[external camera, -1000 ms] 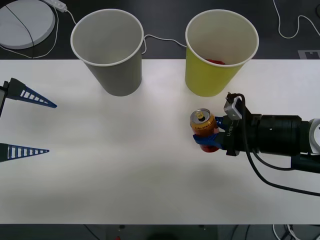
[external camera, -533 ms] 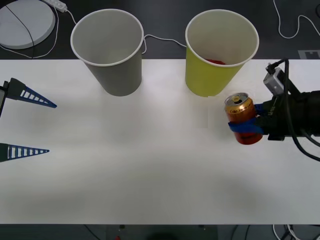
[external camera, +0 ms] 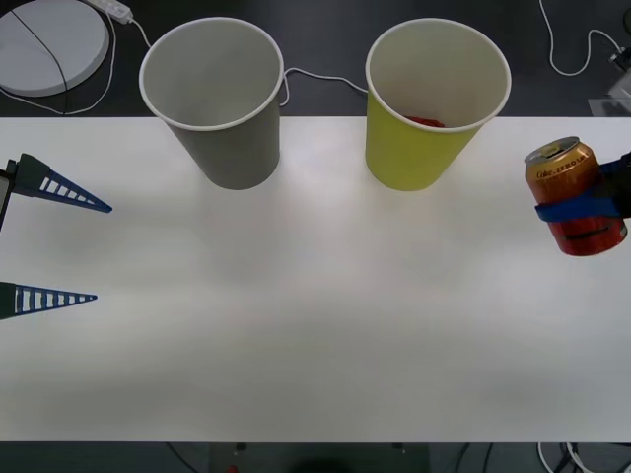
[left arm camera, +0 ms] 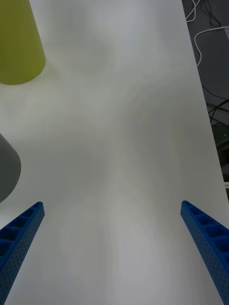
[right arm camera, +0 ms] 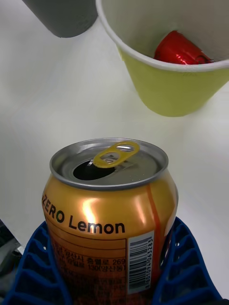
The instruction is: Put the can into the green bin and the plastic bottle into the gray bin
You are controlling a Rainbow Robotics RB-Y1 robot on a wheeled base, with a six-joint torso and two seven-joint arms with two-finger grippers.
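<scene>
The can [external camera: 572,192], orange-gold above and red below, hangs in the air at the table's far right, with my right gripper [external camera: 570,210] shut around its middle. In the right wrist view the can [right arm camera: 109,209] sits between the blue fingers [right arm camera: 28,271] with its tab on top, and my right gripper [right arm camera: 109,286] is level with its lower body. The green bin [external camera: 414,148] [right arm camera: 176,90] stands at the back, left of the can. The gray bin [external camera: 232,138] [right arm camera: 62,16] stands farther left. My left gripper [external camera: 99,251] [left arm camera: 112,206] waits open at the left edge. The plastic bottle is out of view.
A red object [external camera: 426,122] [right arm camera: 179,49] lies inside the green bin. A round white disc [external camera: 44,44] and cables [external camera: 325,79] lie on the dark floor behind the white table [external camera: 296,325]. The left wrist view shows the green bin [left arm camera: 19,43] and gray bin [left arm camera: 7,171].
My right gripper has carried the can up and to the right, from the table's middle right to its far right edge. The left arm has stayed still.
</scene>
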